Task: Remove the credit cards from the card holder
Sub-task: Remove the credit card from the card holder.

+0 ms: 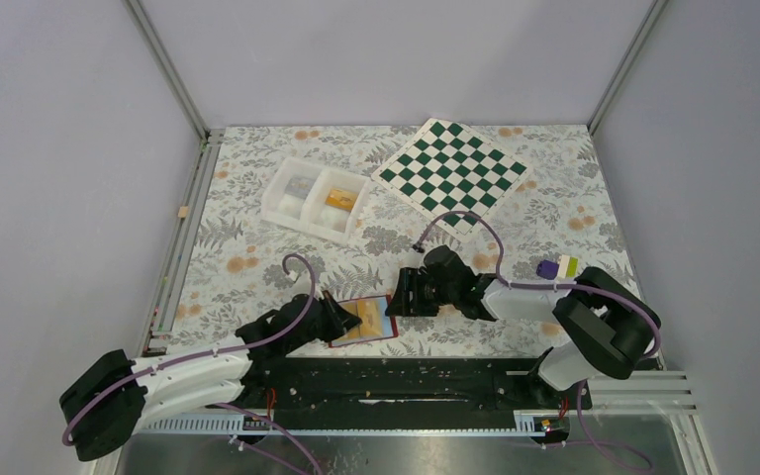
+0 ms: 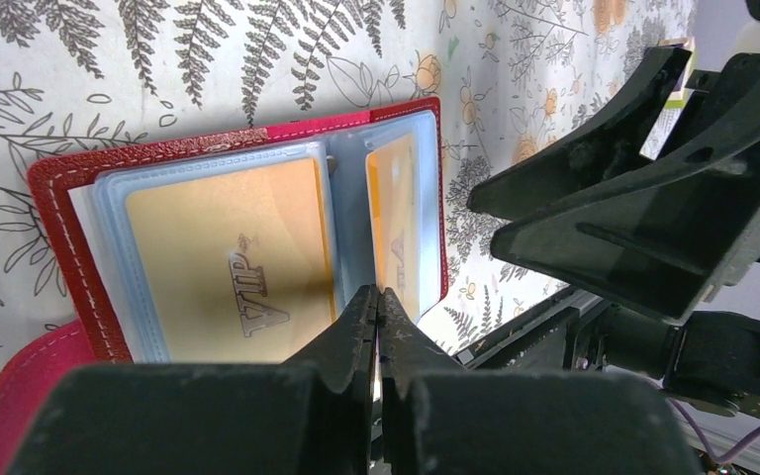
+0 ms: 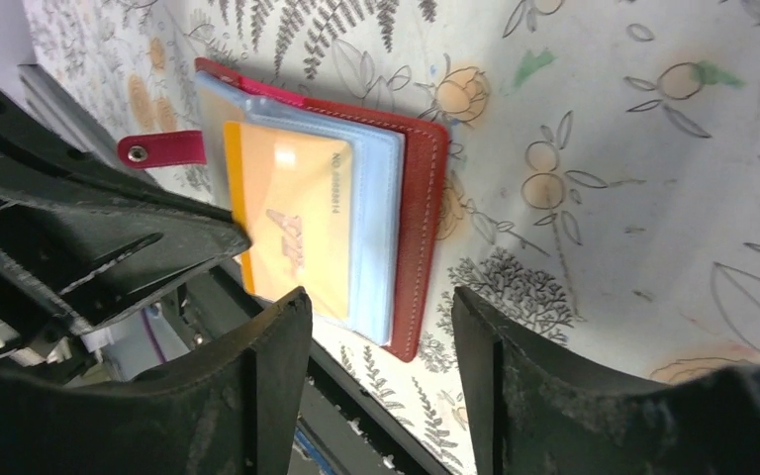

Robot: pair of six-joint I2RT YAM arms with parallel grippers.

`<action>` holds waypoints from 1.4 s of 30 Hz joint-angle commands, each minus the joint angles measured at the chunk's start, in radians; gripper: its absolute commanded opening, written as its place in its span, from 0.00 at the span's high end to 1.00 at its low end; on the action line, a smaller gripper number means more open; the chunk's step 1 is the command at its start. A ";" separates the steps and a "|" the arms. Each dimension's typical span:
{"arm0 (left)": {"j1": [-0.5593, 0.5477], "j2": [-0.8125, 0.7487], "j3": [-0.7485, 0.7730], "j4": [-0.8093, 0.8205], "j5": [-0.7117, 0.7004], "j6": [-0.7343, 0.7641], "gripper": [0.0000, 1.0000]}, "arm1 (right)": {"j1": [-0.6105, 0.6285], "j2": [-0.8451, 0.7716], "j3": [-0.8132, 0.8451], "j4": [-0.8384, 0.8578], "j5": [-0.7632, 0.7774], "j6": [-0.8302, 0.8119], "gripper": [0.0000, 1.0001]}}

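Red card holder (image 3: 422, 233) (pale blue inside) bears orange-yellow credit cards (image 2: 228, 262) on floral table (image 1: 574, 247)

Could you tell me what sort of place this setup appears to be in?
Probably a robot test booth rather than a home: plain grey panels in metal framing enclose a floral-clothed table, two arms are bolted at its edge, and a chessboard lies as a prop.

Left pincer (image 2: 377, 297), tips together, above credit cards (image 2: 226, 259) in open card holder (image 2: 59, 180).
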 commanded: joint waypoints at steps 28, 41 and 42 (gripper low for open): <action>0.052 0.130 0.042 0.123 0.147 0.053 1.00 | -0.008 0.049 0.050 0.075 -0.066 0.015 0.81; 0.074 0.106 0.041 0.080 0.158 0.068 1.00 | -0.013 0.151 0.049 0.024 -0.004 0.025 0.86; 0.080 0.101 0.039 0.076 0.162 0.069 1.00 | -0.017 0.159 0.046 0.024 0.000 0.024 0.86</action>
